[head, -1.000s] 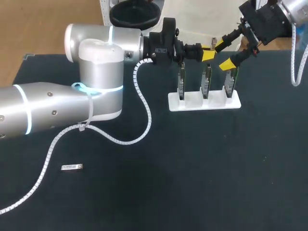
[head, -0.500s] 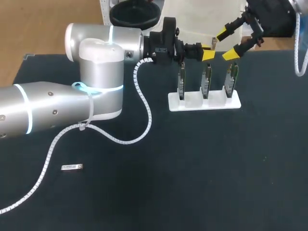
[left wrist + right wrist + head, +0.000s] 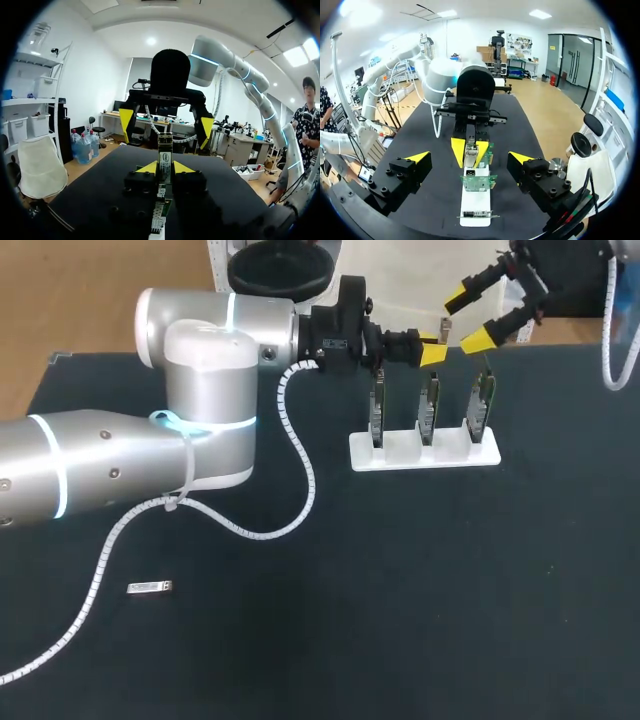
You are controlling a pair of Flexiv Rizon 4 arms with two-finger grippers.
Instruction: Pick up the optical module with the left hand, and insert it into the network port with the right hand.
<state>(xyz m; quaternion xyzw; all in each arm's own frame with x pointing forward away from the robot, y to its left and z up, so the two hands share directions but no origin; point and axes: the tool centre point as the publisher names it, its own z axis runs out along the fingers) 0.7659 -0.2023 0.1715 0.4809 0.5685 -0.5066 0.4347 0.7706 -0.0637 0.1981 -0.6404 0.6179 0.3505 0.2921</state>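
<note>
My left gripper [image 3: 432, 350] is held over the back of the white stand [image 3: 400, 458], shut on a slim silver optical module [image 3: 165, 156] that sticks out past its yellow tips. In the left wrist view the left gripper [image 3: 165, 168] has the module upright between both pads. My right gripper [image 3: 472, 315] hangs wide open at the back right, above the rightmost board [image 3: 482, 405]. The right wrist view shows the right gripper [image 3: 469, 158] facing the held module [image 3: 470, 149], which lies ahead of its spread fingers without touching them. Several upright circuit boards with network ports stand in the stand [image 3: 475, 202].
A second small silver module [image 3: 150, 587] lies on the black table at the front left. My left arm's white cable [image 3: 300, 470] loops over the table's middle left. The front and right of the black mat [image 3: 450, 590] hold nothing else.
My right gripper has risen a little above the rightmost board, staying open. The left arm and its module have not moved.
</note>
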